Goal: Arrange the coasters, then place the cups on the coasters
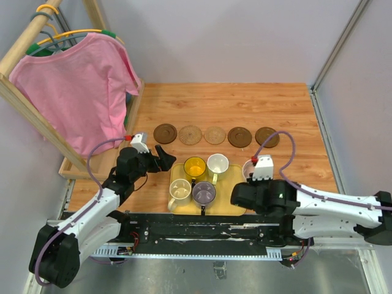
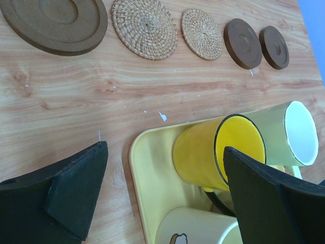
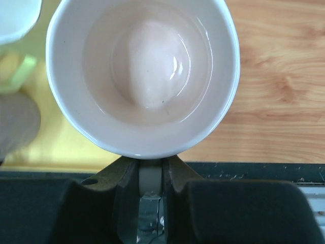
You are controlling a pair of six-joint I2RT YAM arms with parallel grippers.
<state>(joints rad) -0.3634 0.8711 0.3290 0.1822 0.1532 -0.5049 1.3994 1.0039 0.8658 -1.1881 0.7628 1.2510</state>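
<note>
Five coasters [image 1: 214,135] lie in a straight row across the far part of the wooden table [image 1: 294,104]. From left to right they are one dark brown, two tan woven and two dark brown, each set apart from its neighbour, and none has a cup on it.

Nearer, a yellow tray [image 1: 224,199] holds four cups. The yellow cup [image 1: 195,166] and the white cup [image 1: 217,163] stand on its far side. The cream cup [image 1: 180,191] and the purple-grey cup [image 1: 203,193] stand on its near side.

The right gripper [image 3: 150,175] is clenched on the handle of the pink cup [image 3: 142,76], its fingers pinching the handle from both sides. The cup is upright with its mouth facing up. It is at the tray's far right corner, partly over the tray edge and partly over bare wood. Whether its base touches anything cannot be told.

The left gripper [image 1: 164,157] is at the tray's far left corner, its fingers [image 2: 76,198] spread wide and grasping nothing. In its wrist view one finger is over bare wood to the left of the tray, and the other is in front of the yellow cup.

At the far left, a pink shirt [image 1: 76,86] hangs on a wooden rack [image 1: 24,46].
</note>
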